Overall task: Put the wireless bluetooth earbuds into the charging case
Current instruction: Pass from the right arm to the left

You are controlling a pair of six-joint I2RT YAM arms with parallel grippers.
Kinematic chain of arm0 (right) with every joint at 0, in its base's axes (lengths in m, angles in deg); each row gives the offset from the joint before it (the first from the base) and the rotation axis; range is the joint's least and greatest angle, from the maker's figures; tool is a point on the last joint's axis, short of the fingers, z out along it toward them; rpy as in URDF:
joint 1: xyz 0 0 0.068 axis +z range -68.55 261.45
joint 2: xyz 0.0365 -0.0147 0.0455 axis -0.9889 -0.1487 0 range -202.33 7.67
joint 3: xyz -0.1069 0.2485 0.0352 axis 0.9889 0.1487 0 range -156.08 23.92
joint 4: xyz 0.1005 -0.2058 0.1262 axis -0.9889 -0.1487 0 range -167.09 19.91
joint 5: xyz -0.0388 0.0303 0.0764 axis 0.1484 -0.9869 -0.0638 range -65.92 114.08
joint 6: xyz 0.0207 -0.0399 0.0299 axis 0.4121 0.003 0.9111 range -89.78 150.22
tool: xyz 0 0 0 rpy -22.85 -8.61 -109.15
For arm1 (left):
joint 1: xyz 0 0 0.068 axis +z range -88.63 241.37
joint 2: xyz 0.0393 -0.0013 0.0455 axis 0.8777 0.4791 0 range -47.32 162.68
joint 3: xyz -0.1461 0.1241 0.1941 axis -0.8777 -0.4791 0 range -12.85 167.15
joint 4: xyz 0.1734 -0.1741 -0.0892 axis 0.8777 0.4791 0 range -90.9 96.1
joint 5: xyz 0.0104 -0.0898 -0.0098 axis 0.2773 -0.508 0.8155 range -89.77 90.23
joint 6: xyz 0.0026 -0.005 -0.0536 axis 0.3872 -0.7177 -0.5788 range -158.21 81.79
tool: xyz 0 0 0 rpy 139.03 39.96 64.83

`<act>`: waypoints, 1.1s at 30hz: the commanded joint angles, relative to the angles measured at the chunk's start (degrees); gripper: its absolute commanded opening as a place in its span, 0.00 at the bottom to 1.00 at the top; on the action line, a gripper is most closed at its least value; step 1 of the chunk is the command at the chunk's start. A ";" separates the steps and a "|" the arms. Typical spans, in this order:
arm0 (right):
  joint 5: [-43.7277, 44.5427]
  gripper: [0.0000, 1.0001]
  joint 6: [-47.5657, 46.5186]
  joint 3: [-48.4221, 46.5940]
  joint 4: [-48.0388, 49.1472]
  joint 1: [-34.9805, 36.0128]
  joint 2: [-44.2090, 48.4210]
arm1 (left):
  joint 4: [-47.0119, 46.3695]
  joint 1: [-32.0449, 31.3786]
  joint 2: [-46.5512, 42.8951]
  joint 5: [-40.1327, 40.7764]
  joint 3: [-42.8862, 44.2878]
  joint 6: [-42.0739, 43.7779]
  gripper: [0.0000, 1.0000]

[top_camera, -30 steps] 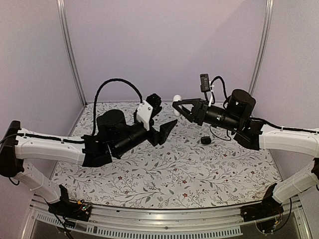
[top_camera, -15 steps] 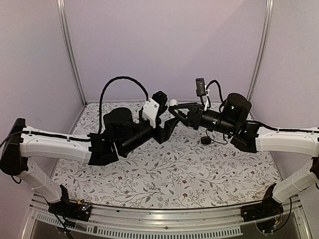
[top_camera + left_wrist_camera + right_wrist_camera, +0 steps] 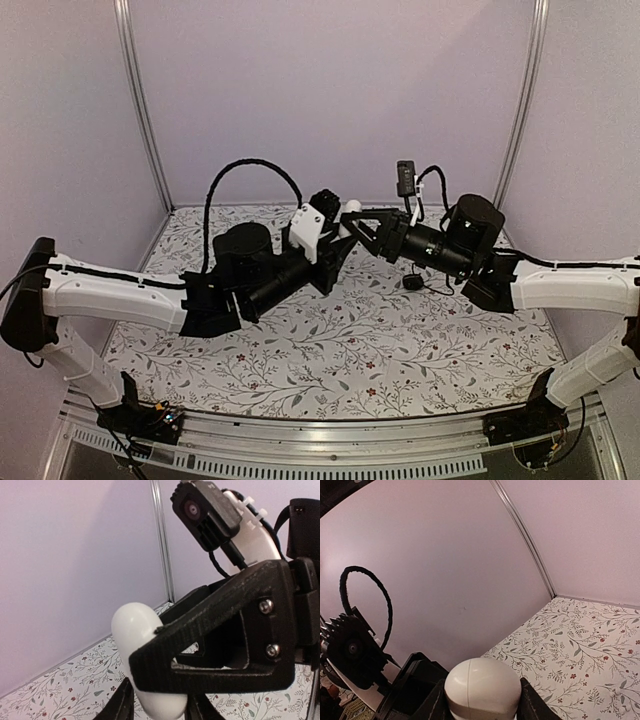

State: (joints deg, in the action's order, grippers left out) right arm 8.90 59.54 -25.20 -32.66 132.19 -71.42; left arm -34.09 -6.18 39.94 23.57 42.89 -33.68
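Note:
A white oval charging case (image 3: 349,208) is held in the air above the back of the table, where the two arms meet. My right gripper (image 3: 352,217) is shut on it; in the right wrist view the case (image 3: 482,687) fills the gap between that gripper's (image 3: 481,702) black fingers. My left gripper (image 3: 343,238) comes from the left, and in its own view its fingers (image 3: 119,706) sit against both sides of the case (image 3: 134,630), shut on it. A right finger (image 3: 225,645) crosses in front. The earbuds are out of view.
A small black oval object (image 3: 413,282) lies on the flowered tablecloth (image 3: 330,350) under the right arm, next to a thin cable. Lilac walls and metal corner posts (image 3: 140,110) close in the back and sides.
The grippers moved slightly closer together. The right one held the case nearly in place. The left one closed its jaws around the case.

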 commanded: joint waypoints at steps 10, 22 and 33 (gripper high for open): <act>-0.07 0.64 -0.39 1.92 0.27 0.24 2.40 | -1.74 0.48 -1.24 2.42 -0.54 2.12 0.10; -0.56 0.99 -2.68 -0.30 -18.46 -0.51 11.64 | -4.05 0.19 -5.78 5.11 -7.79 18.37 0.06; -15.53 0.89 -1.04 -4.82 -35.75 -7.40 15.84 | -13.08 -6.06 -10.50 9.01 -15.52 45.63 0.04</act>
State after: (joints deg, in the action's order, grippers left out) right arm 1.14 58.01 -26.54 -59.96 126.11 -55.88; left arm -41.15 -9.13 30.72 30.04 28.82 -1.59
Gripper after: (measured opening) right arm 0.907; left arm 0.222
